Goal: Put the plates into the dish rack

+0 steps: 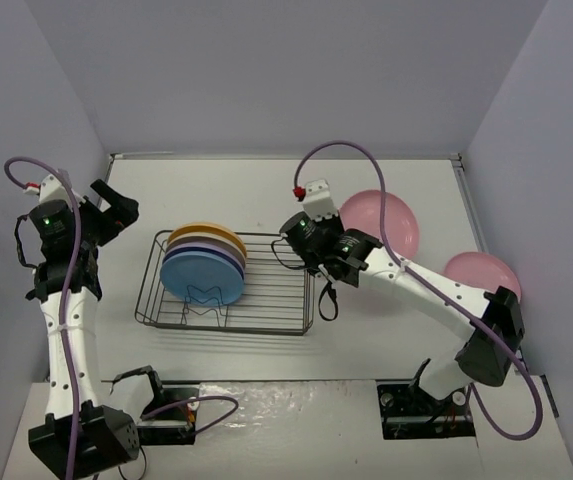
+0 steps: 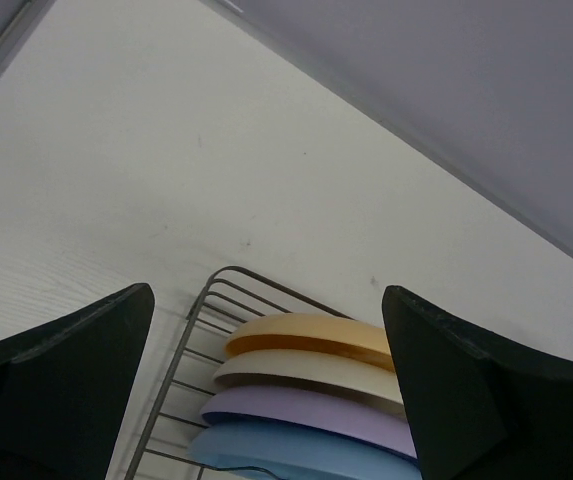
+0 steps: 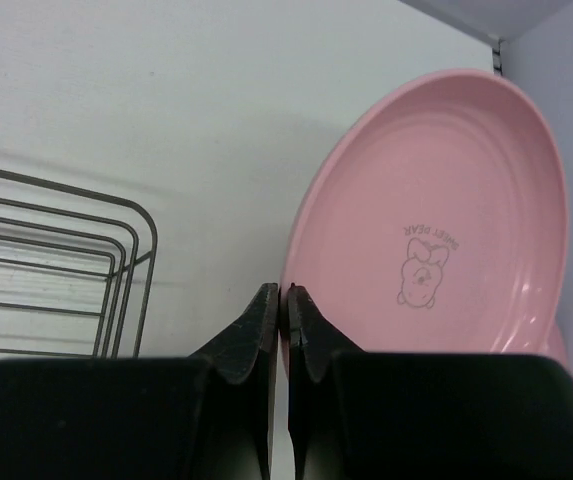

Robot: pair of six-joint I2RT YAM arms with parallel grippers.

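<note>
one white table [image 1: 266, 190], faintly grained, carries everything you have in view, with plain pale walls [image 1: 266, 70] around it.

two arms stand at its near edge. your left arm [image 1: 66, 320] rises almost straight up from its base, wrist bent toward the rack. your right arm [image 1: 436, 295] pushes its elbow out to the right and lays its forearm leftward, ending between the rack and the far pink plate.

one dish rack [image 1: 278, 285], a rectangular basket of thin dark wire with rounded corners, sits left of centre.

six round, shallow, matte plates are in sight. four stand on edge in the rack's left half, packed face to face: the yellow-orange plate [image 2: 306, 335] farthest back, then the cream plate [image 2: 306, 370], the purple plate [image 2: 306, 410] and the blue plate [image 2: 296, 450] nearest the arm bases. two are still outside the rack, to its right: the far pink plate [image 1: 386, 220], held up in the air by your right gripper, and the near pink plate [image 1: 476, 272] by the right wall.

your left gripper [image 2: 268, 300] hangs raised at the rack's left end, fingers spread wide with nothing between them.

your right gripper [image 3: 286, 300] has its fingers pressed together, tips right at the far pink plate's left rim, pinching it.

one small cartoon print [image 3: 421, 265] with lettering marks that plate's centre.
</note>
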